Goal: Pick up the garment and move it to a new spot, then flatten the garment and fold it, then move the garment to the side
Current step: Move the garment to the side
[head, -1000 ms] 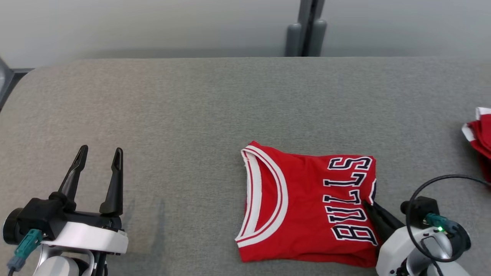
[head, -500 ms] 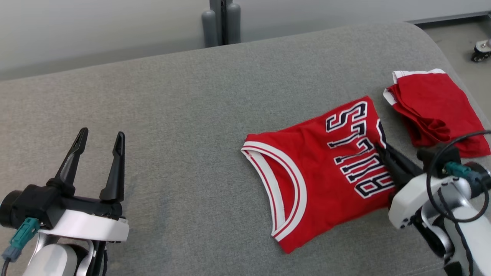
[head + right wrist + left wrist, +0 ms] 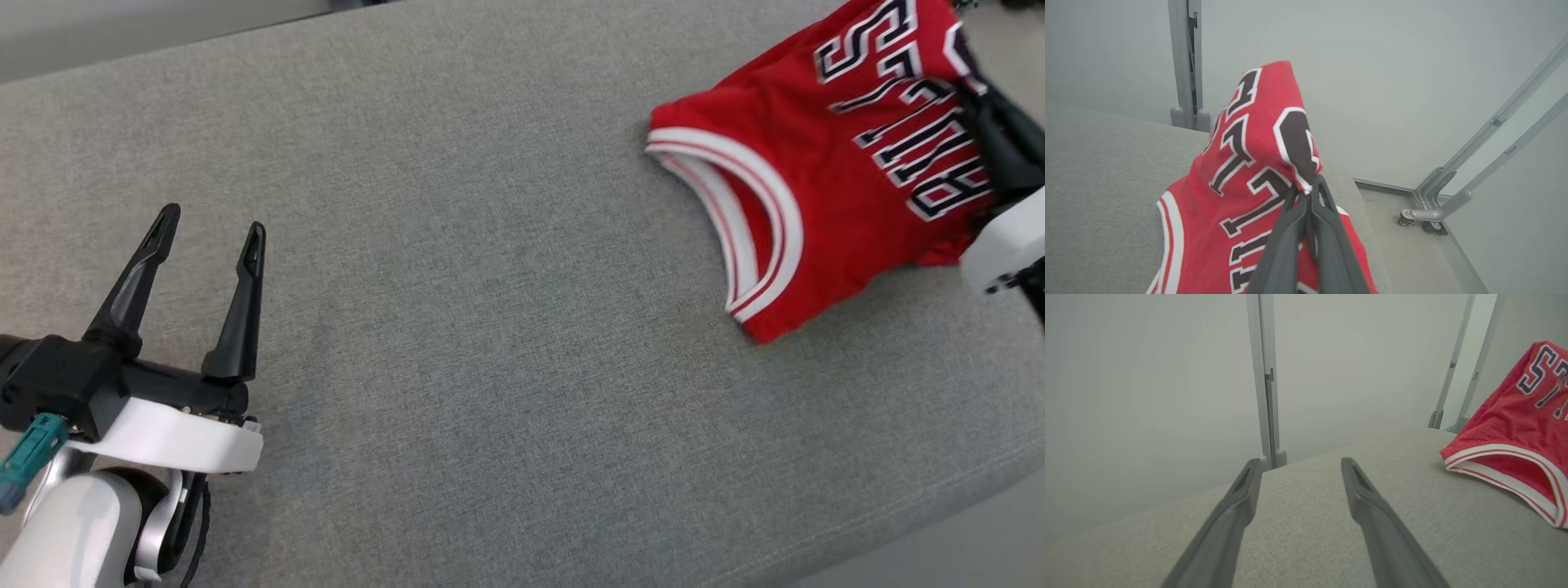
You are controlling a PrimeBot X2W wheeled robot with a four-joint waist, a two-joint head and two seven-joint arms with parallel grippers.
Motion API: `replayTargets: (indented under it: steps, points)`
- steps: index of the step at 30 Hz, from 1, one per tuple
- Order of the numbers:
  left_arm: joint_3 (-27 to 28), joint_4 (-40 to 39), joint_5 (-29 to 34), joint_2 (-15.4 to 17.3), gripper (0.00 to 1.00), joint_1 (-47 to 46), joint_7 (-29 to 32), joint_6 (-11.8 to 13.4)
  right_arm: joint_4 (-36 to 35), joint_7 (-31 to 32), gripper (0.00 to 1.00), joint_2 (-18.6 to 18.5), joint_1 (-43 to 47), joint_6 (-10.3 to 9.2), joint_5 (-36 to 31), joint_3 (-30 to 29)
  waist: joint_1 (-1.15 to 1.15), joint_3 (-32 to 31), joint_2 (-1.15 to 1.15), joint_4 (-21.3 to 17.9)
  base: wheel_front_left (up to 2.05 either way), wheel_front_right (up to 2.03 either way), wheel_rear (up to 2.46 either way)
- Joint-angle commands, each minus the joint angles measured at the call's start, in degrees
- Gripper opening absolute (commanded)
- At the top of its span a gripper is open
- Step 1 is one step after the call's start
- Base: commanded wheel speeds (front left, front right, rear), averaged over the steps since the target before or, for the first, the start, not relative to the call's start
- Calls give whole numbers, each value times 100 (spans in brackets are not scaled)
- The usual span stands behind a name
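Currently: red garment (image 3: 816, 180) lies folded at two o'clock on grey worktop (image 3: 490, 327), lettered edge lifted, pinched by right claw (image 3: 1308, 184); left claw (image 3: 214, 220) spread, empty, at eight o'clock, well apart. Right arm nearer.

We had our right gripper (image 3: 1306, 188) pinched onto jersey (image 3: 1249, 163), fold raised above grey table (image 3: 1098, 163), post (image 3: 1186, 61) and wall (image 3: 1392, 81) behind

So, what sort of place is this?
Probably a robot test room, not a home: a grey cloth-covered table, plain pale partition walls on metal posts, one with a castor, and a red jersey for practice.
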Motion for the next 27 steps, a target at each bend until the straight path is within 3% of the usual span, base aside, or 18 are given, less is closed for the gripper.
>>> replayTargets:
  steps: [1, 8, 15, 18, 27]
  points:
    - [-20, -56, 51, 35, 100, -156, 33, -50, 49, -39, 0, -143, -103, 0, 1, -158, 0, 218, 0, -118, 0, 0, 0]
    - [-72, -157, 167, 234, 100, -499, 248, -133, 338, -92, 0, -508, -411, 0, -15, -749, 0, 662, 0, -243, 0, 0, 0]
    - [-117, -301, 245, 374, 100, -759, 427, -187, 1329, -387, 3, -288, -933, 0, 43, -804, 0, 1047, 0, -268, 0, 0, 0]
    - [-135, -336, 267, 403, 100, -835, 468, -193, 1854, -630, 100, -160, -1163, 0, 1, -845, 0, 1142, 0, -254, 0, 0, 0]
    - [-176, -277, 240, 398, 100, -835, 458, -155, 3042, -1201, 100, 133, -1394, 0, 52, -1360, 0, 1138, 0, -200, 0, 0, 0]
